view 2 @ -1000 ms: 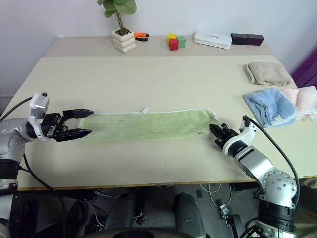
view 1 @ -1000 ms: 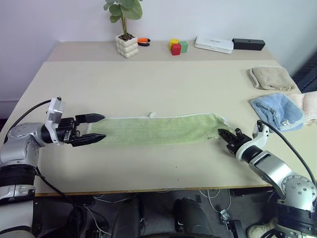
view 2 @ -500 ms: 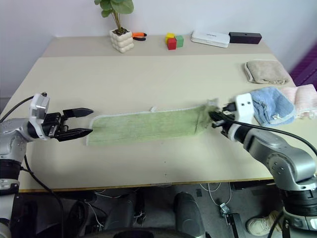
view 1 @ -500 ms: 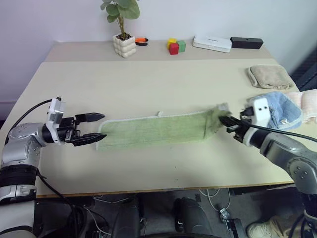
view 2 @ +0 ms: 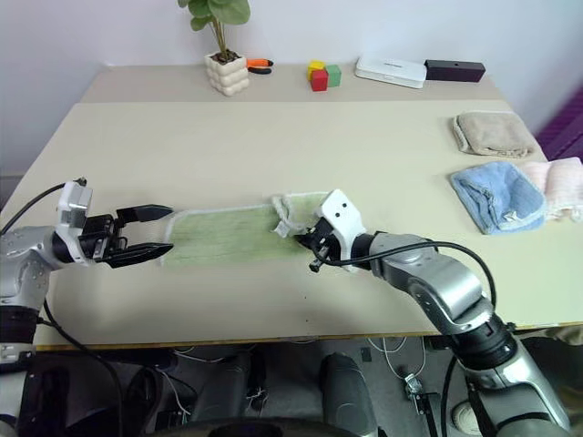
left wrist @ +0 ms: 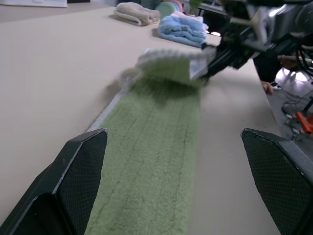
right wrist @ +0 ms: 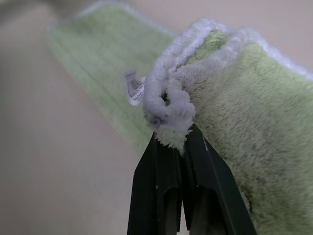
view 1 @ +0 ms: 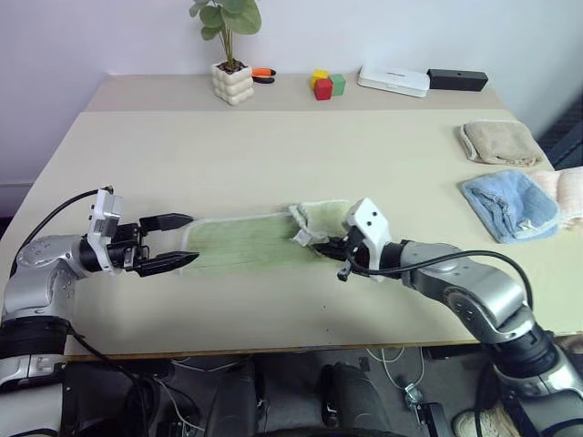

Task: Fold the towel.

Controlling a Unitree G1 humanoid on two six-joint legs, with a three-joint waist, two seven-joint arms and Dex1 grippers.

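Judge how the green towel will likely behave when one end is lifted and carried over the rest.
Probably floppy: the towel curls over where the right claw pinches its edge. Likely light, since that small pinch carries it. Its terry pile probably grips rather than slips.

The beige worktop (view 1: 273,155) carries the light green towel (view 1: 241,246) lying flat near its front edge, one end lifted and doubled back. Near the right edge lie a beige folded towel (view 1: 499,142), a light blue towel (view 1: 508,206) and a pink cloth (view 1: 565,189). Along the back stand a potted plant (view 1: 231,80), coloured blocks (view 1: 326,86), a white box (view 1: 393,81) and a black box (view 1: 456,80).
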